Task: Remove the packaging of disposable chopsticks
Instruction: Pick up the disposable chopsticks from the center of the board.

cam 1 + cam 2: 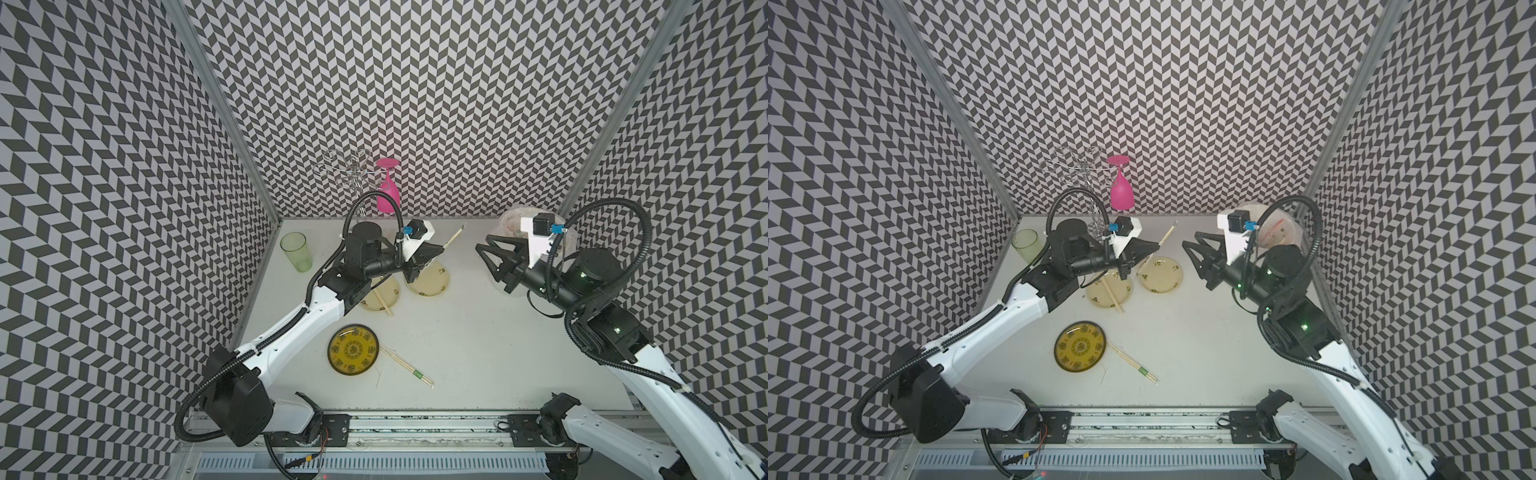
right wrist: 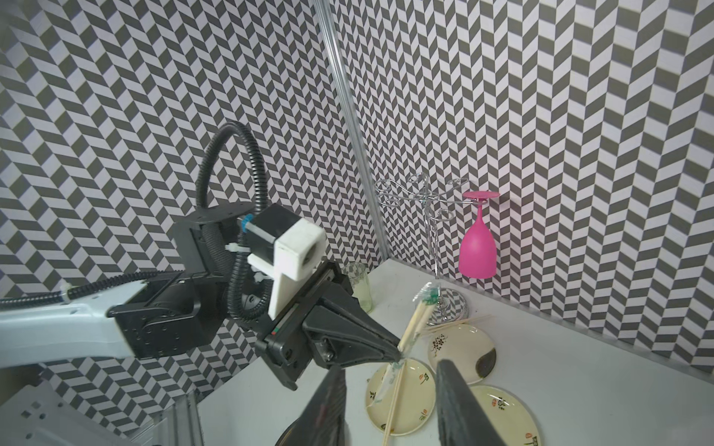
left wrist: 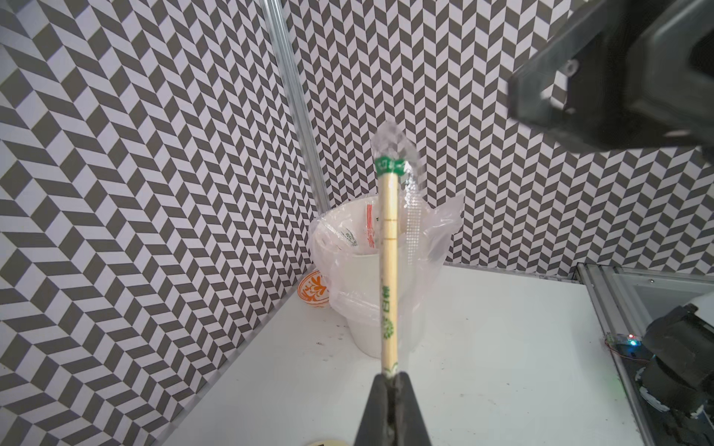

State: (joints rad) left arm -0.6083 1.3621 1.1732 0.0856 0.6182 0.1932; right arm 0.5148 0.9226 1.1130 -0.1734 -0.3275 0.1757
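Your white table [image 1: 457, 332] carries a green tumbler [image 1: 296, 251] far left, pale plates [image 1: 428, 282] mid-left, a yellow plate [image 1: 353, 350] nearer, sleeved chopsticks [image 1: 409, 368] just beside it (green-banded), and a bag-lined tub [image 1: 508, 222] far right.

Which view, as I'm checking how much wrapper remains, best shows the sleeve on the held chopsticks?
The left wrist view: the sleeve shows its green band and clear end close and sharp. The right wrist view shows it small; in both top views it is barely visible.

A robotics lab cell: chevron-patterned walls [image 1: 415, 104], aluminium frame posts [image 1: 226, 116], robot arms [image 1: 299, 324] on a rail [image 1: 415, 426].
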